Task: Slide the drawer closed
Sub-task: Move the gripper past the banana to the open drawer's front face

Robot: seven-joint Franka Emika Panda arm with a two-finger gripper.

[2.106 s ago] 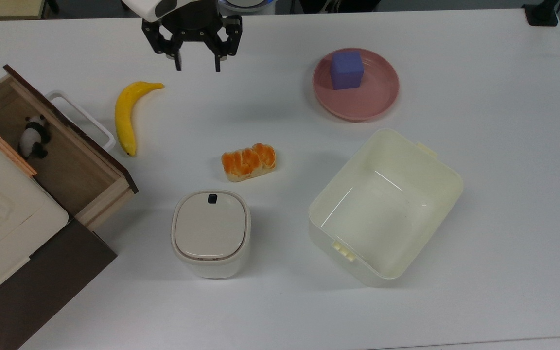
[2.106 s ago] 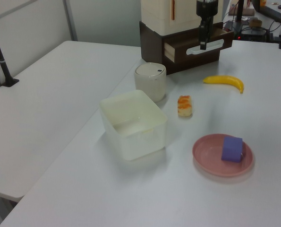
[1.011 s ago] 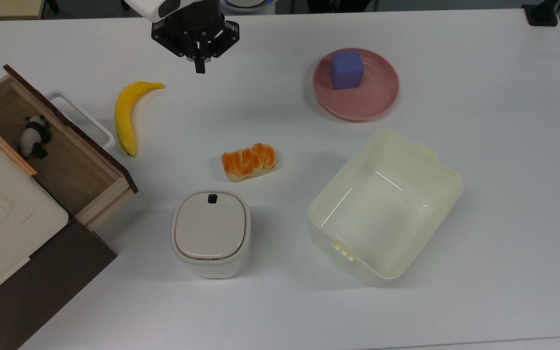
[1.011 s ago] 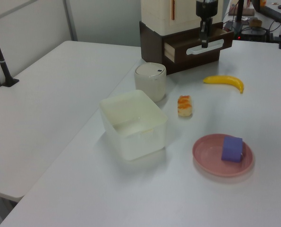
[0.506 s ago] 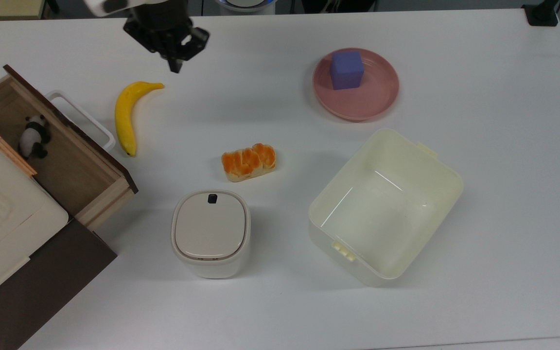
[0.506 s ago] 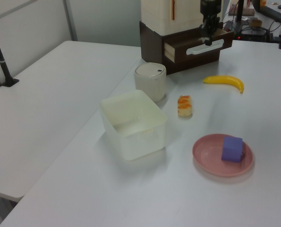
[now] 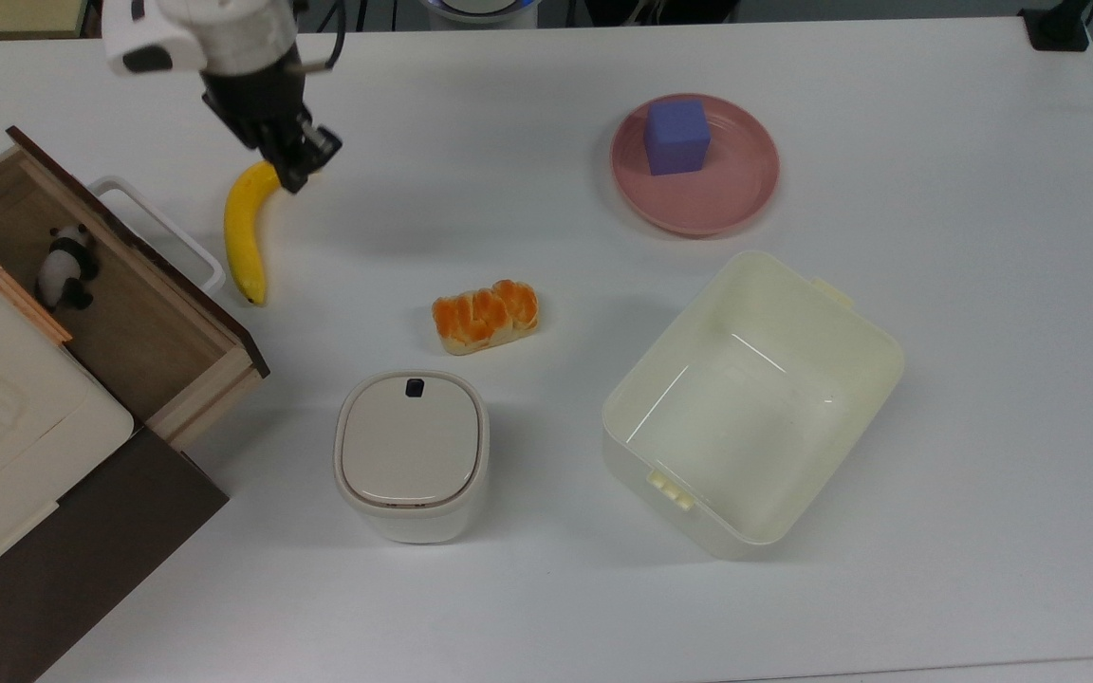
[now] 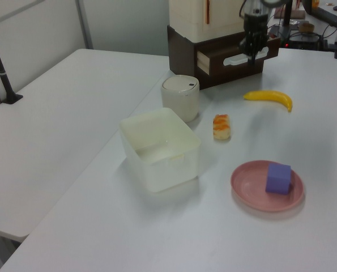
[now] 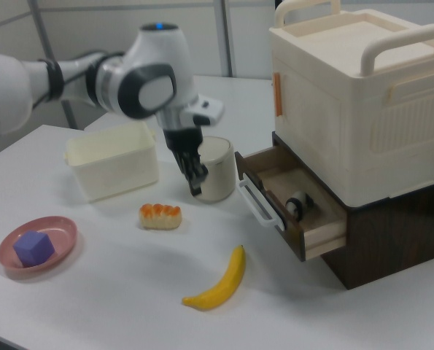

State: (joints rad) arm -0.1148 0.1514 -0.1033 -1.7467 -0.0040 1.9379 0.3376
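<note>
Drawer (image 9: pixel 297 211) open — panda (image 9: pixel 297 205) inside.

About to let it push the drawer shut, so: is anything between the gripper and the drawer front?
Yes, the banana. The gripper hangs above the table, apart from the drawer and its white handle. The banana lies on the table between them, low beneath that line.
</note>
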